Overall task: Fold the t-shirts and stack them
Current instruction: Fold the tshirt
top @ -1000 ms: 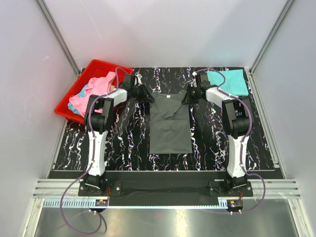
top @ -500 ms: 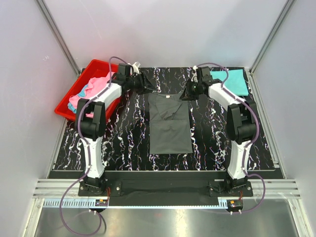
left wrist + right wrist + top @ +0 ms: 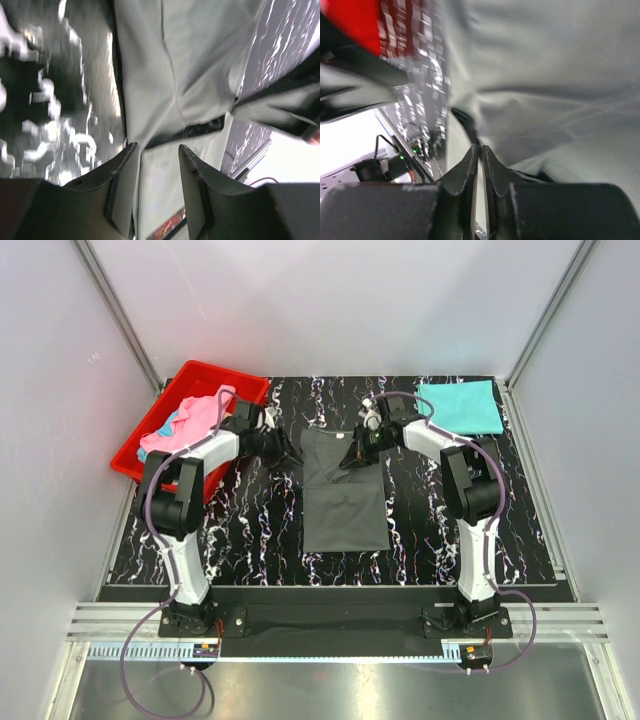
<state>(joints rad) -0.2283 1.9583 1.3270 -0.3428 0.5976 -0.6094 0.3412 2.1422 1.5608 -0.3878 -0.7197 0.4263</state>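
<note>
Cloth fills both wrist views: we see the dark grey shirt (image 3: 345, 505) lying flat under and between the two grippers. Our left gripper (image 3: 157, 147) holds its fingers apart above the shirt's edge. Our right gripper (image 3: 481, 147) has its fingers nearly together above a crease; we cannot tell whether cloth is pinched. Well to its right lies the folded teal shirt (image 3: 460, 406). Left of the left gripper, a pink shirt (image 3: 200, 415) sits in the red bin (image 3: 228, 371).

- We see the right gripper (image 3: 481, 148) at the bottom, its fingers almost together, with only a thin slit between them.
- Its tips are above the grey t-shirt (image 3: 555, 65); we cannot tell whether cloth is pinched.
- Left of the shirt is the marbled black table (image 3: 427, 75), with a blurred red bin (image 3: 350, 20) in the top corner.
</note>
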